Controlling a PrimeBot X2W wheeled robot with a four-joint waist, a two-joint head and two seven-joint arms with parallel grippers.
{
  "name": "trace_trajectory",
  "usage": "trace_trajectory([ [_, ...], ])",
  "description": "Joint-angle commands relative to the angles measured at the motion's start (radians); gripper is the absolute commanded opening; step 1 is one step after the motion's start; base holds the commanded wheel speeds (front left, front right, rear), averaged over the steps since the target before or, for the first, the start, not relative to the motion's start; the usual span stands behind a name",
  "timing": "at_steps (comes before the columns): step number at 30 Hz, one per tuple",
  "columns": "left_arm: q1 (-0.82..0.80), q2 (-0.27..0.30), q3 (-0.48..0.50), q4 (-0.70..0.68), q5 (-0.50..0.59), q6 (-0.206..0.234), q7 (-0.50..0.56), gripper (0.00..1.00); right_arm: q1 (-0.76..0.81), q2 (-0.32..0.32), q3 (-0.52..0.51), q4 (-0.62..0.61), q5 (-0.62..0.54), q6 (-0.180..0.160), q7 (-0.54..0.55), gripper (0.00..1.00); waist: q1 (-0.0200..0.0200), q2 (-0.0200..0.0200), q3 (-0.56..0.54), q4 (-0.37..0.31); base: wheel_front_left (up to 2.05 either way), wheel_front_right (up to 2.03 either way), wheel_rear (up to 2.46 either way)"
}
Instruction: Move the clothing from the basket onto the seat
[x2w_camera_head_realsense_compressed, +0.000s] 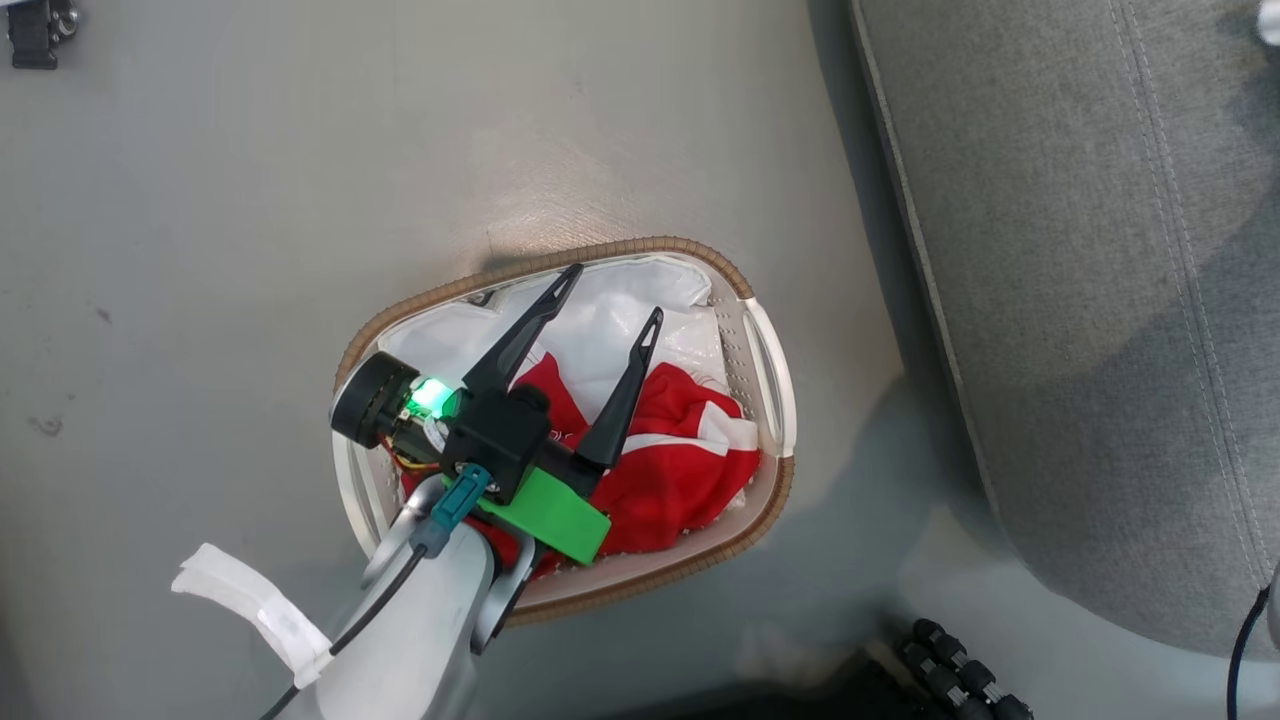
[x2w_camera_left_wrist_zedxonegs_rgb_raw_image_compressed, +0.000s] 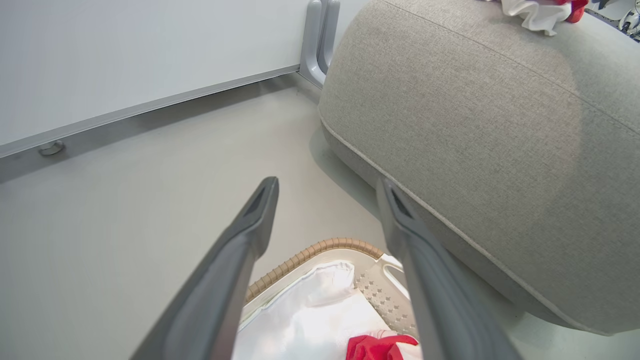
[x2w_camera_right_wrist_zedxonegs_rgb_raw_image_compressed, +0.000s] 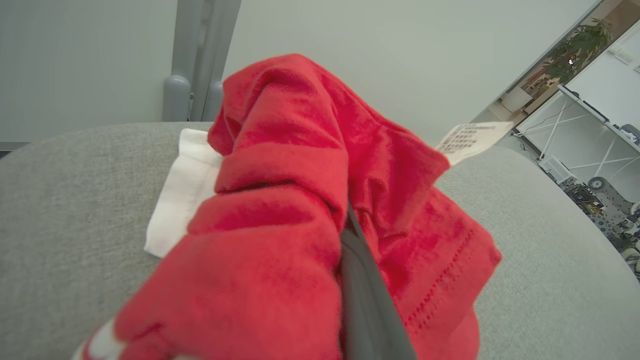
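The basket (x2w_camera_head_realsense_compressed: 775, 372) stands on the floor just left of the seat (x2w_camera_head_realsense_compressed: 1080, 300), with a white liner (x2w_camera_head_realsense_compressed: 620, 320) inside. Red-and-white clothing (x2w_camera_head_realsense_compressed: 680, 450) lies crumpled in the basket's near half. My left gripper (x2w_camera_head_realsense_compressed: 615, 292) hovers open over the basket with nothing between its fingers; in the left wrist view it (x2w_camera_left_wrist_zedxonegs_rgb_raw_image_compressed: 327, 186) points over the basket rim (x2w_camera_left_wrist_zedxonegs_rgb_raw_image_compressed: 320, 247) toward the floor and the seat (x2w_camera_left_wrist_zedxonegs_rgb_raw_image_compressed: 475, 125). My right gripper (x2w_camera_right_wrist_zedxonegs_rgb_raw_image_compressed: 345, 215) is over the seat (x2w_camera_right_wrist_zedxonegs_rgb_raw_image_compressed: 540, 260), shut on a bunched red garment (x2w_camera_right_wrist_zedxonegs_rgb_raw_image_compressed: 280, 200) that covers its tips; one dark finger (x2w_camera_right_wrist_zedxonegs_rgb_raw_image_compressed: 365, 300) shows.
A white cloth (x2w_camera_right_wrist_zedxonegs_rgb_raw_image_compressed: 185, 200) lies on the seat behind the red garment, which carries a paper tag (x2w_camera_right_wrist_zedxonegs_rgb_raw_image_compressed: 472, 140). A red-and-white bundle (x2w_camera_left_wrist_zedxonegs_rgb_raw_image_compressed: 545, 12) rests on the seat top. A wall with a baseboard (x2w_camera_left_wrist_zedxonegs_rgb_raw_image_compressed: 150, 107) and a grey post (x2w_camera_left_wrist_zedxonegs_rgb_raw_image_compressed: 320, 40) stand beyond. Black rollers (x2w_camera_head_realsense_compressed: 960, 670) sit near the seat's front.
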Motion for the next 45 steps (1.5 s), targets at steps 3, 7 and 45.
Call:
trace_trajectory([
  [3, -0.017, -0.003, 0.003, 0.005, -0.006, 0.001, 0.001, 1.0, 0.059, 0.001, 0.021, -0.019, 0.015, -0.001, -0.005, 1.0, -0.0001, -0.0001, -0.028, -0.01, 0.0, 0.0, 0.0],
  [7, 0.001, -0.005, 0.015, 0.013, -0.016, 0.005, 0.001, 1.0, 0.124, 0.025, 0.079, -0.048, 0.054, -0.001, -0.005, 1.0, -0.0001, -0.0001, -0.067, -0.026, 0.0, 0.0, 0.0],
  [45, 0.354, -0.057, 0.38, 0.032, -0.132, 0.062, 0.001, 1.0, 0.637, 0.175, 0.52, -0.274, 0.271, -0.001, -0.005, 1.0, -0.0001, -0.0001, -0.665, 0.165, 0.0, 0.0, 0.0],
])
